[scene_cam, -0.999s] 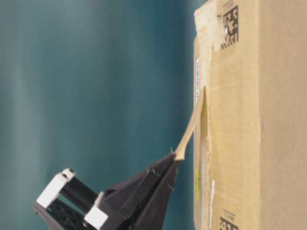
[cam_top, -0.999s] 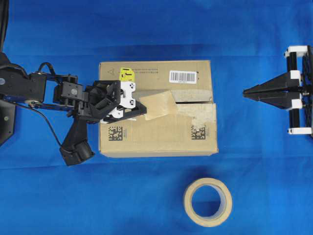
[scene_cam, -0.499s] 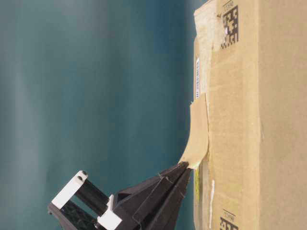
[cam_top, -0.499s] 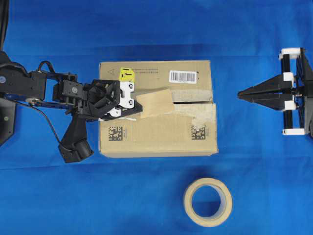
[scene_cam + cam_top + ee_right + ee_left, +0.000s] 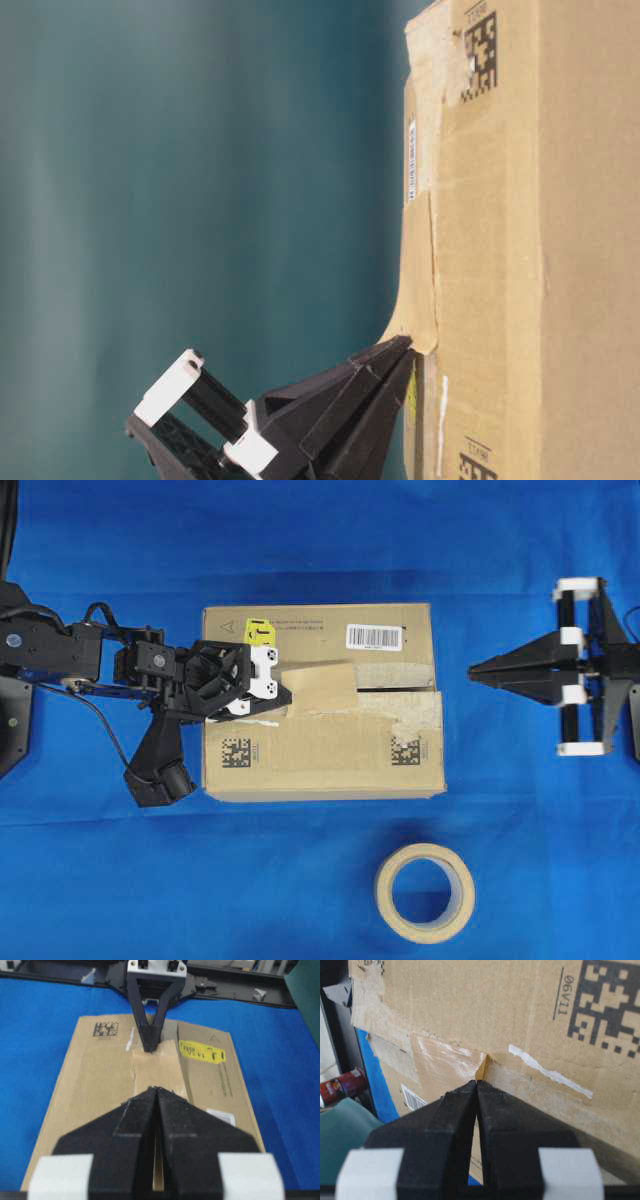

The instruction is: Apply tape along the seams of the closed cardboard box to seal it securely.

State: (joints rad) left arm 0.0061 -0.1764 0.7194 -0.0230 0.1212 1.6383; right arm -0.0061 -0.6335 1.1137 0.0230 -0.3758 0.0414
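Since a second ago: tape lies flatter on the carton top, its free end lowered toward the seam; right arm has come nearer from the right of the overhead frame.

Left claw (image 5: pixel 283 702): clenched on the near end of the short tan-brown rectangular piece of paper tape (image 5: pixel 318 687), tips low over the carton's left half, centre-left of the overhead frame.

Tape: most of its length rests along the top of the brown rectangular cardboard box (image 5: pixel 320 755); in the table-level view only the gripped end curls away from the surface.

Seam: dark straight line between the two top flaps (image 5: pixel 395 691), bordered by pale torn tape remnants, runs rightward from under the piece and lies uncovered from mid-box to the right edge.

Right claw (image 5: pixel 476 668): clenched on nothing, tips aimed at the box from the right, apart from it.

Round tan tape roll (image 5: pixel 425 892): lies flat on the blue counter (image 5: pixel 120 880), lower centre, well apart from the box.

Stage, as judged: laying the strip down; pressing it flat not yet done.

Risk: the piece sits slightly askew to the seam, so pressing now could fix it crooked and leave part of the gap open.

Risk: the curled end may stick to the left claw and lift the strip when the claw lets go, unless the right claw pins it first.
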